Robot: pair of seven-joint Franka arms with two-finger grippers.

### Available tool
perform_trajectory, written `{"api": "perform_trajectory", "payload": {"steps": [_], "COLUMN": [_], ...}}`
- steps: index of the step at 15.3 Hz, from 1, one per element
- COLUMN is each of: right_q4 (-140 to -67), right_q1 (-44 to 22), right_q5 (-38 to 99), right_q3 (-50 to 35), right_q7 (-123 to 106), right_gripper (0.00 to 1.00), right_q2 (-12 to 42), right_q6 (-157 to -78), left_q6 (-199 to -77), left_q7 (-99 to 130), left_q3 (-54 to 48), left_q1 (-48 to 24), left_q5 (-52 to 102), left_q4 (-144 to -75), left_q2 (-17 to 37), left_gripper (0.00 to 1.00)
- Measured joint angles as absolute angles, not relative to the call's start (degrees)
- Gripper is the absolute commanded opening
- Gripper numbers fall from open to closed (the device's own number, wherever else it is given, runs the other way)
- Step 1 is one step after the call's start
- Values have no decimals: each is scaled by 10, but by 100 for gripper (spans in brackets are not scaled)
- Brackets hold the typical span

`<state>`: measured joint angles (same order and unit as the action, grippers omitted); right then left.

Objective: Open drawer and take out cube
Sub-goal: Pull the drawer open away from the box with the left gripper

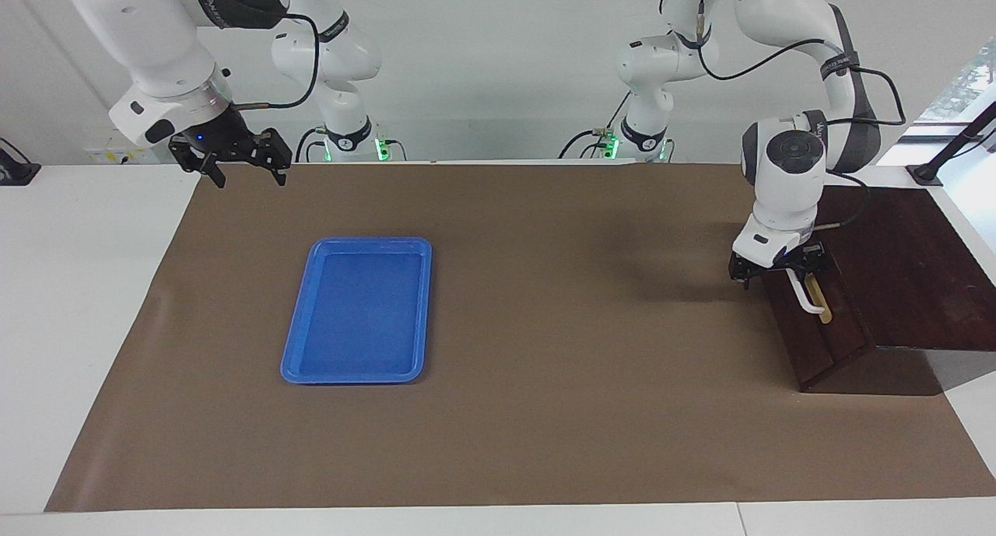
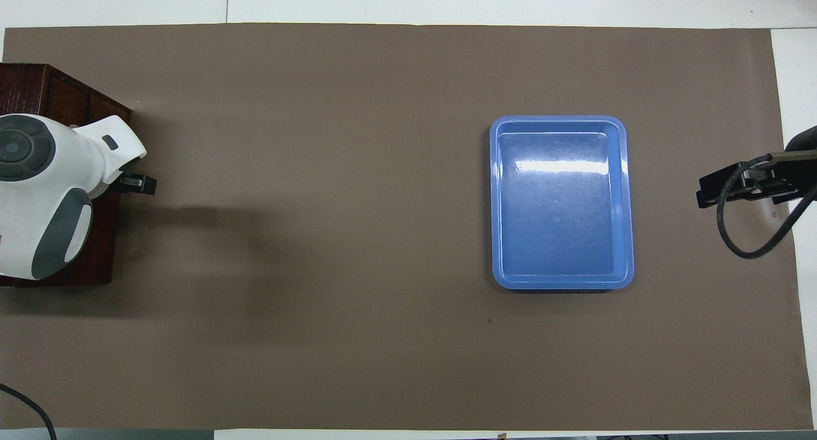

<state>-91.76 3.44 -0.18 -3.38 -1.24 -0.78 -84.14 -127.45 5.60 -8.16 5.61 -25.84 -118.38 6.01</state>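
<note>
A brown mat (image 1: 545, 411) covers the white tabletop (image 1: 85, 287) under a pale wall. The right tool (image 1: 237, 166), released, hangs over the mat's edge, waiting. A blue tray (image 1: 299, 341) lies on the mat, well apart from the dark wooden box (image 1: 910, 279). There the drawer (image 1: 809, 341) is shut, its contents hidden; the left tool (image 1: 774, 271), released, hovers at its white handle (image 1: 801, 295).

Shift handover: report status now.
Left gripper open at closed dark brown wooden drawer's white bar handle. Right gripper open, waiting. Cube unseen. Nothing blocking.
</note>
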Motion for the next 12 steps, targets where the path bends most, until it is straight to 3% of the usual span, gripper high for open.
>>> {"api": "perform_trajectory", "payload": {"steps": [12], "right_q4": [-930], "right_q1": [37], "right_q5": [-2], "right_q3": [-33], "right_q7": [-12], "right_gripper": [100], "right_q2": [-14], "right_q6": [-841], "left_q6": [-1264], "left_q7": [72], "left_q3": [-86], "left_q1": [-31], "left_q5": [-259], "left_q4": [-1184], "left_q2": [60], "left_gripper": [100]}}
